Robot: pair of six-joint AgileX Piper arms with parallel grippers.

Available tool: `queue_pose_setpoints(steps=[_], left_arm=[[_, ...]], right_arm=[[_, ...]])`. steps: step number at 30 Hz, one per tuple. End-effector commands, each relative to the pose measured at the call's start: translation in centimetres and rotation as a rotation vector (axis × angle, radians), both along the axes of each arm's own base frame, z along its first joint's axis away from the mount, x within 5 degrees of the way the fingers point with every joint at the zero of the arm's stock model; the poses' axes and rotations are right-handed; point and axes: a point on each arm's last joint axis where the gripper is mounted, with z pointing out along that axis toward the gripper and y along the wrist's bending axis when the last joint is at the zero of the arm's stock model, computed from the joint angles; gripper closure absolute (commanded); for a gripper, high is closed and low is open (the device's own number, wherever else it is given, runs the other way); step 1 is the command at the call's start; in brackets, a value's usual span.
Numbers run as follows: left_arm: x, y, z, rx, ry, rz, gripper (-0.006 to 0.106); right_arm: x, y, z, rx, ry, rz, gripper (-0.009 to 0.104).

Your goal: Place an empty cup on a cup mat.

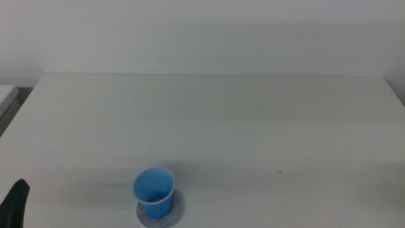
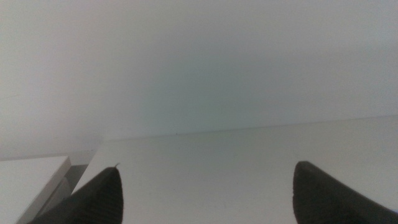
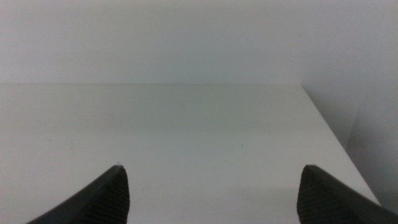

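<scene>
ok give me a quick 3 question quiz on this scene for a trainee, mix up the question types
1. True or false: the cup stands upright on the cup mat.
2. Multiple choice: where is the left gripper in the middle view? A) directly over the cup B) at the bottom left corner, apart from the cup C) at the far edge of the table
3. Fill in the blank: in each wrist view, the left gripper and the right gripper have jaws that stand ____ with nothing between them.

Key:
1. True. The mat's grey rim shows around the cup's base.
2. B
3. Open
</scene>
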Motion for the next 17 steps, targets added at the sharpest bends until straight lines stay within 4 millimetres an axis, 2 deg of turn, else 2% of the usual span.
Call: queue_pose_setpoints(steps=[1, 7, 17], left_arm=[[0.0, 0.0, 0.1, -0.011, -0.015, -0.002, 0.007], [0.0, 0.0, 0.1, -0.011, -0.015, -0.002, 0.007], [0.0, 0.0, 0.1, -0.011, -0.015, -0.002, 0.007]], right_arm=[[-0.4, -0.1, -1.0, -0.018, -0.017, -0.004, 0.002], [-1.5, -0.1, -0.7, -0.048, -0.114, -0.007, 0.002], [-1.5, -0.1, -0.4, -0.050, -0.147, -0.006, 0.002]])
